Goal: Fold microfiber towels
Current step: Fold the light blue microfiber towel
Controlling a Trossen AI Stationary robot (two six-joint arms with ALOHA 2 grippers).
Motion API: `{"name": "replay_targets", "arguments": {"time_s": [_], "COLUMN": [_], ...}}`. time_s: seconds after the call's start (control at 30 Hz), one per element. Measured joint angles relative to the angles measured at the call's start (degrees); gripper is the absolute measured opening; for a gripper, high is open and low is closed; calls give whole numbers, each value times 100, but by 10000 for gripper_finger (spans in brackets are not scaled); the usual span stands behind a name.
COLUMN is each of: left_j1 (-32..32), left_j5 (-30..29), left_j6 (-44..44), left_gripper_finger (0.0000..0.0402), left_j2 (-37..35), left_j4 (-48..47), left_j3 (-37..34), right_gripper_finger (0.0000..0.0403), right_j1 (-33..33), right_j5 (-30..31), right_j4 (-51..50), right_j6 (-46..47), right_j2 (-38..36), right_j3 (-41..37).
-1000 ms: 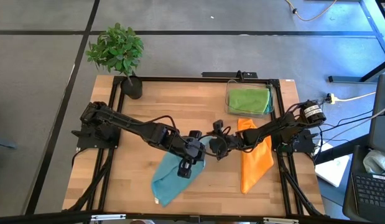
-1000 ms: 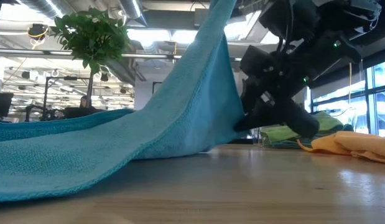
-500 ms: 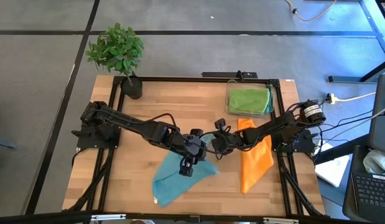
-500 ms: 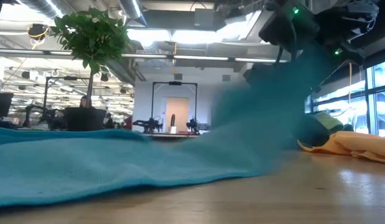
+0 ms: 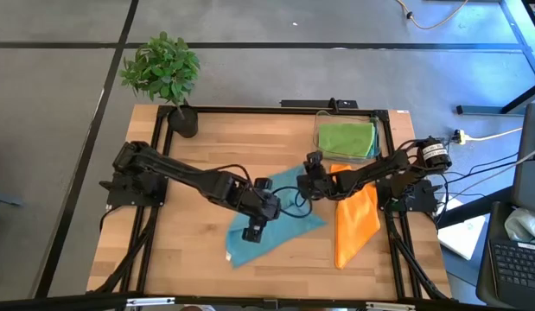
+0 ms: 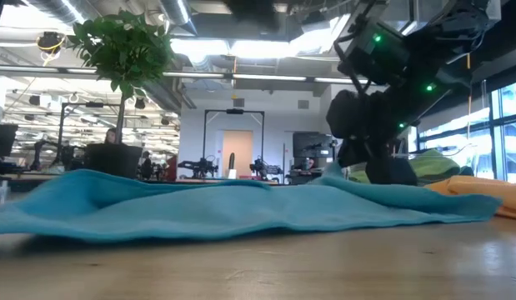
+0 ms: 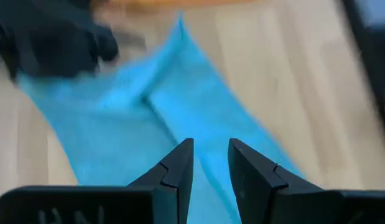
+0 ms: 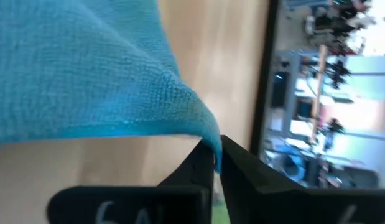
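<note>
You are now looking at the teal towel (image 5: 276, 213) lying spread flat mid-table instead of hanging lifted, ready for folding, with the right gripper (image 8: 215, 163) clenching its corner and the left gripper (image 7: 209, 168) hovering released.

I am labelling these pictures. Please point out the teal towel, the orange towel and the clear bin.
teal towel (image 5: 280, 216): high view, the flat middle of the cloth.
orange towel (image 5: 355, 220): high view, the middle of its long body.
clear bin (image 5: 318, 131): high view, its left wall beside the green cloth.
</note>
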Motion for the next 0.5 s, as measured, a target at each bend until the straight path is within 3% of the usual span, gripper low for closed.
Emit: {"name": "replay_targets", "arguments": {"time_s": [0.23,0.5], "left_j1": [2,125], "left_j5": [-28,-45], "left_j6": [-302,-515], "left_gripper_finger": [93,93], "left_j2": [7,5], "left_j4": [-57,1102], "left_j3": [-1129,-2487], "right_gripper_finger": [72,94], "right_j1": [42,235], "right_j5": [600,1198], "right_j4": [273,517], "right_j6": [-8,7], "right_j2": [0,-154], "right_j3": [0,0]}}
